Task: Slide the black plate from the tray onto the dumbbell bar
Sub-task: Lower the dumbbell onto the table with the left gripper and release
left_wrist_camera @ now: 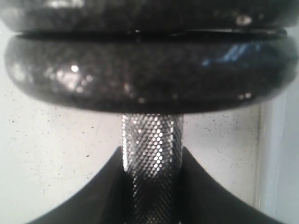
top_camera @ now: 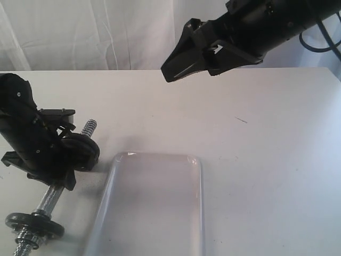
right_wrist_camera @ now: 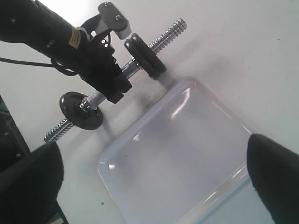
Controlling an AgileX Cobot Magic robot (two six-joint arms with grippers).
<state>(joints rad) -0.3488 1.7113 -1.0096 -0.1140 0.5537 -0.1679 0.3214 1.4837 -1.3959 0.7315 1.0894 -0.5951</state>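
**White table, white curtain behind: plate is on the bar**

White table (top_camera: 256,160), curtain (top_camera: 80,32) at the back. Dumbbell bar (top_camera: 47,201) lies on the left side of the table, just beside the tray (top_camera: 154,156). Black plate (left_wrist_camera: 149,14) is threaded on the bar, flush against a second disc (left_wrist_camera: 140,74), near the far threaded end. Third disc (top_camera: 34,224) is on the near end. Left gripper (left_wrist_camera: 152,196) is clamped on the bar's knurled middle. Right gripper (top_camera: 176,68) hangs above the table, jaws spread wide, holding nothing.
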